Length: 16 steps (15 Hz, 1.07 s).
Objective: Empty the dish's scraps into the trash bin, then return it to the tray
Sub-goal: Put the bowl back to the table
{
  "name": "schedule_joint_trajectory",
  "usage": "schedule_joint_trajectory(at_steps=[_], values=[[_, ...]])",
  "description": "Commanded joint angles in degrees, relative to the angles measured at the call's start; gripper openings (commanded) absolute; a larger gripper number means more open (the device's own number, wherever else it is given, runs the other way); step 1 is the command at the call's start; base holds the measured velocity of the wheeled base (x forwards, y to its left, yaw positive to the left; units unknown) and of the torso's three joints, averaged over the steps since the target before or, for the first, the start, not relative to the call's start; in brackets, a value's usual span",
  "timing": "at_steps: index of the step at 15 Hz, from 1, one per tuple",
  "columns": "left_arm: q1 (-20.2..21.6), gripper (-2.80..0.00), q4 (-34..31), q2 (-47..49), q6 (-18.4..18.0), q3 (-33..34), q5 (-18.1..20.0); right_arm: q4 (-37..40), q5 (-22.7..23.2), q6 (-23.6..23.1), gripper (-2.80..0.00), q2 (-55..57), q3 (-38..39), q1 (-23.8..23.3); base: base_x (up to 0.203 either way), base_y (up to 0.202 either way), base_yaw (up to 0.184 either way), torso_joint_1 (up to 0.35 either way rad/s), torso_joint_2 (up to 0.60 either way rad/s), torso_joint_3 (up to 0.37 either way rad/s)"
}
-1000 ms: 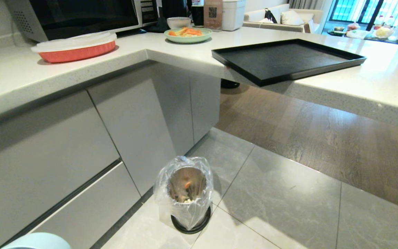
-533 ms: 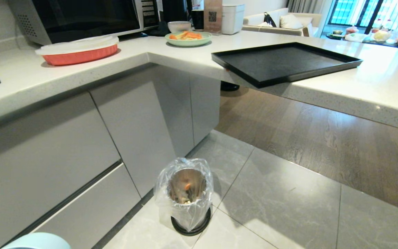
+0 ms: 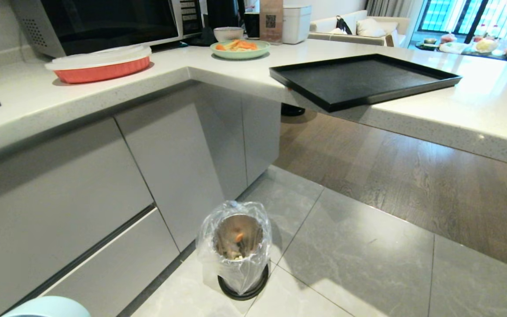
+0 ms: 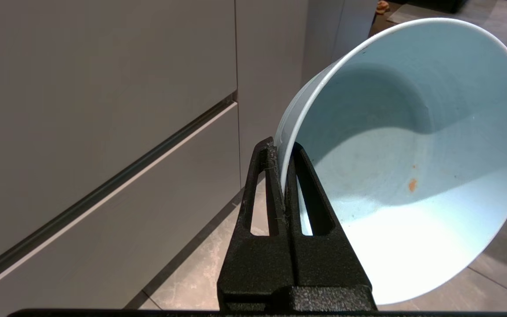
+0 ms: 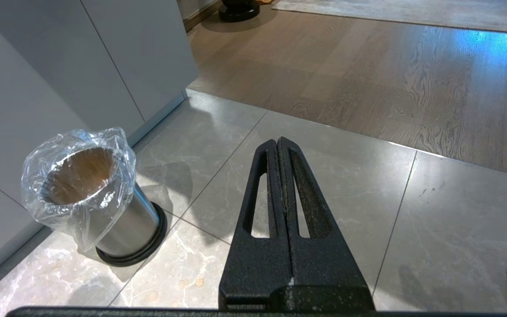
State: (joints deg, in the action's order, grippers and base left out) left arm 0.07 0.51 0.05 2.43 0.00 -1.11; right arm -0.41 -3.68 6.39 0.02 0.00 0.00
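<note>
Home kitchen, open-plan — pale speckled stone L-shaped counter [image 3: 218, 72], flat grey handleless cabinets [image 3: 170, 154], steel-fronted microwave [image 3: 104, 22], grey marbled floor tiles [image 3: 359, 251]; cream sofa [image 3: 359, 22] beyond — living area.

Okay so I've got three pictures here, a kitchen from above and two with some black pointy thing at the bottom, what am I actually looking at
These come from a two-armed robot on wheels. The wide kitchen picture is from its head camera: a black tray lies on the counter, and a steel trash bin lined with a plastic bag stands on the tiled floor with scraps inside. The other two are cameras behind each claw. The left claw is pinched on the rim of a pale blue dish, tilted and nearly empty, with only a tiny orange speck left. The right claw is shut on nothing, pointing at the floor beside the bin.
</note>
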Motion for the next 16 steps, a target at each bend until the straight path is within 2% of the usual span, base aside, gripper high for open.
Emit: schedule_joint_trajectory(at_steps=[1, 16], values=[[0.0, -2.80, 0.0, 0.0, 0.0, 0.0, 0.0, 0.0, 0.0, 0.0, -2.80, 0.0, 0.0, 0.0, 0.000, 0.000, 0.000, 0.000, 0.00, 0.000], [0.0, -2.80, 0.0, 0.0, 0.1, 0.0, 0.0, 0.0, 0.0, 0.0, -2.80, 0.0, 0.0, 0.0, 0.000, 0.000, 0.000, 0.000, 0.00, 0.000]])
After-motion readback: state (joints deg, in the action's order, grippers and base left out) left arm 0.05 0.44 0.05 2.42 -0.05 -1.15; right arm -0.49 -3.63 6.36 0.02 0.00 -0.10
